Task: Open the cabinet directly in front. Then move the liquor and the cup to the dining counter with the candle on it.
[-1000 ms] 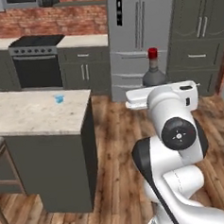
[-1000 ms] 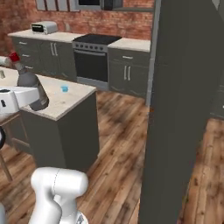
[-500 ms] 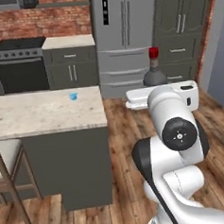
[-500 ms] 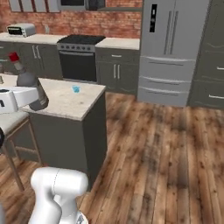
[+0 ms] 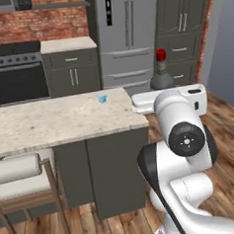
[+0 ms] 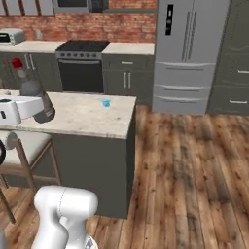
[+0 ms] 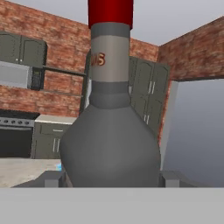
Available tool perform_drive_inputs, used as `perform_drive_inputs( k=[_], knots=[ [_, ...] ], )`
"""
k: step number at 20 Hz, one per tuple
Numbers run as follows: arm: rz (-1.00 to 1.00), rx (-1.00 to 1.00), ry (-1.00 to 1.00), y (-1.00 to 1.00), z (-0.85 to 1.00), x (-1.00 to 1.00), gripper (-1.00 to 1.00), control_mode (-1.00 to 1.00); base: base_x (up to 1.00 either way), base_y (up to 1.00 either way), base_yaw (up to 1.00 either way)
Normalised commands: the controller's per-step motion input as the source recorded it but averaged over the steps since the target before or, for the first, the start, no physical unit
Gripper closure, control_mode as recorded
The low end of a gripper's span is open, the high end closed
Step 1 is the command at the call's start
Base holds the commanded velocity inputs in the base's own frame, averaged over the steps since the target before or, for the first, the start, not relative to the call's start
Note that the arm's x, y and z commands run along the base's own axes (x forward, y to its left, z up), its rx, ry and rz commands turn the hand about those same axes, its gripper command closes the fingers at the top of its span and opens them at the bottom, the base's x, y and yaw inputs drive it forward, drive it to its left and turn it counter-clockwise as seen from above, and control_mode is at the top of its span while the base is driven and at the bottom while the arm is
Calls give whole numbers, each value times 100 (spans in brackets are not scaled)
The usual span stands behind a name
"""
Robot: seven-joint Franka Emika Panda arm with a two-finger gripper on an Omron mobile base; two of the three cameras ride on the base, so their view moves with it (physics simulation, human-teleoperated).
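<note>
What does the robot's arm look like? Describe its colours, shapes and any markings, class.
The arm is glossy white, built of rounded, tube-like segments with dark grey bands at the joints. One joint carries a round dark cap with a small pale mark at its centre. The hand is a flat white block. The fingers are small, dark grey and boxy.

Nearly bare dining counter beside candle

walls: red brick | floor: wood planks | fridge | black stove
</note>
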Motion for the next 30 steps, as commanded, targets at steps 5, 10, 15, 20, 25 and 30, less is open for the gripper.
perform_drive_inputs(
  k=[5,10,15,20,25,30],
  knots=[
    [0,0,0,0,0,0,100,100,0,100,-26],
    [0,0,0,0,0,0,100,100,0,100,-26],
    [0,0,0,0,0,0,100,100,0,100,-23],
    [0,0,0,0,0,0,100,100,0,67,-11],
    [0,0,0,0,0,0,100,100,15,15,0],
    [0,0,0,0,0,0,100,100,28,72,0]
  ],
)
